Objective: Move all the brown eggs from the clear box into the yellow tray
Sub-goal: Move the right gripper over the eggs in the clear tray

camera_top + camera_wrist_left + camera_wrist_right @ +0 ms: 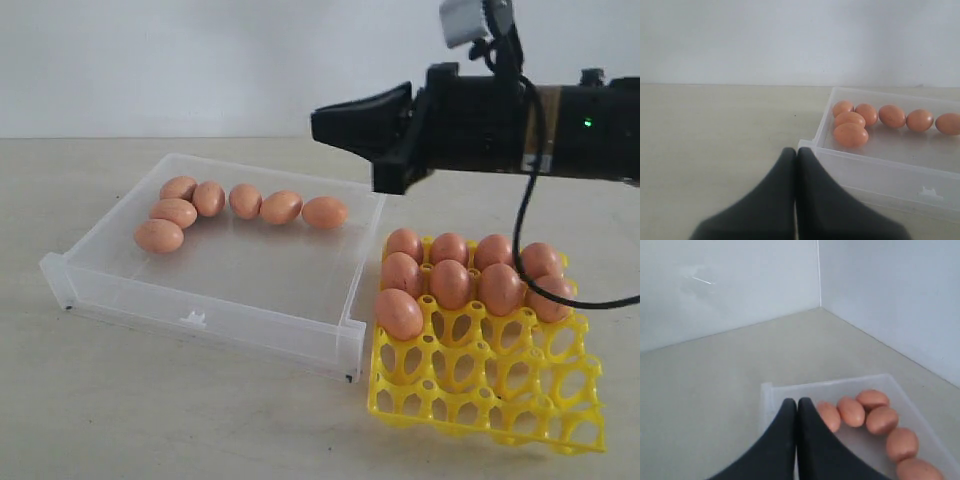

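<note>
Right gripper (320, 125): fingers pressed together, empty, raised near clear box (210, 305).
Left gripper (796, 152): fingers together, empty.
Brown eggs (281, 207): seven in box, nine in yellow tray (480, 385).
Technique: spread fingers before descent; straddle one egg; close gently.

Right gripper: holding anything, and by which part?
Nothing is held. The right gripper is shut tight, its jaws pressed together with nothing between them.
</note>
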Tool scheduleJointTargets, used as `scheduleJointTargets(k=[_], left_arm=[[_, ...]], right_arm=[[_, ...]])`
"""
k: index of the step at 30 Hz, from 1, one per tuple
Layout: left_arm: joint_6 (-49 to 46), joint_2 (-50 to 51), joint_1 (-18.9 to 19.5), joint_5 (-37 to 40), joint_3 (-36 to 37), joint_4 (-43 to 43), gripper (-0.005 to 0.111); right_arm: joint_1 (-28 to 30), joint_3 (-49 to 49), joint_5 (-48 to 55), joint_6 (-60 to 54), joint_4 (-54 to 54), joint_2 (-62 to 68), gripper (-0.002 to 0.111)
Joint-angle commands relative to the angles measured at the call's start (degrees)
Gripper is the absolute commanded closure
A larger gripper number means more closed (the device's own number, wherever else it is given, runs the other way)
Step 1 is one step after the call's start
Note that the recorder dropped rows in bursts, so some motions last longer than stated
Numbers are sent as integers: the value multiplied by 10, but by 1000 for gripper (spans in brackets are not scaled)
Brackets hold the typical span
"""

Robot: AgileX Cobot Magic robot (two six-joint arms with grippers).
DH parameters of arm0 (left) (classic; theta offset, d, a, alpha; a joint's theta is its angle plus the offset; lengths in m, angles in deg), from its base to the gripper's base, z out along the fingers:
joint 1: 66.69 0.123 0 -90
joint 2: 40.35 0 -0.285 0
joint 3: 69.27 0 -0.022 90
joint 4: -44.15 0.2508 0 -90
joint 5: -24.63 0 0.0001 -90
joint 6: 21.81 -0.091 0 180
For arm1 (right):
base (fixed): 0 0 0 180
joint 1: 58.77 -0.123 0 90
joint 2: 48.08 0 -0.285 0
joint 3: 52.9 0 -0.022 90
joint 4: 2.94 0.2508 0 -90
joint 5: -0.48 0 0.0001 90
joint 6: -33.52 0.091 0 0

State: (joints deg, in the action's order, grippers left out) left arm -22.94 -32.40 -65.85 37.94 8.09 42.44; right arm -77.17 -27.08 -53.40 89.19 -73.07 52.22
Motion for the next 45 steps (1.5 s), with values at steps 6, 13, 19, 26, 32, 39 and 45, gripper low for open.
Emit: scheduleJointTargets(k=[6,13,19,26,32,39,45], left_arm=[[0,-2,-2,0,-1,-3,111],[0,-2,-2,0,-1,-3,111],[0,-2,-2,0,-1,-3,111],[0,-2,-2,0,-1,-3,111],[0,-2,-2,0,-1,-3,111],[0,-2,-2,0,-1,-3,111],[0,-2,-2,0,-1,-3,111]], right_arm=[[-188,-209,602,-3,29,108,109],[-222,-252,721,-191,84,151,109],[-231,-260,940,-384,212,155,109],[-152,-407,999,-1062,846,202,109],[-154,-408,963,-1063,745,257,63],[-154,-408,864,-1066,701,302,47],[-154,-408,815,-1066,664,325,47]])
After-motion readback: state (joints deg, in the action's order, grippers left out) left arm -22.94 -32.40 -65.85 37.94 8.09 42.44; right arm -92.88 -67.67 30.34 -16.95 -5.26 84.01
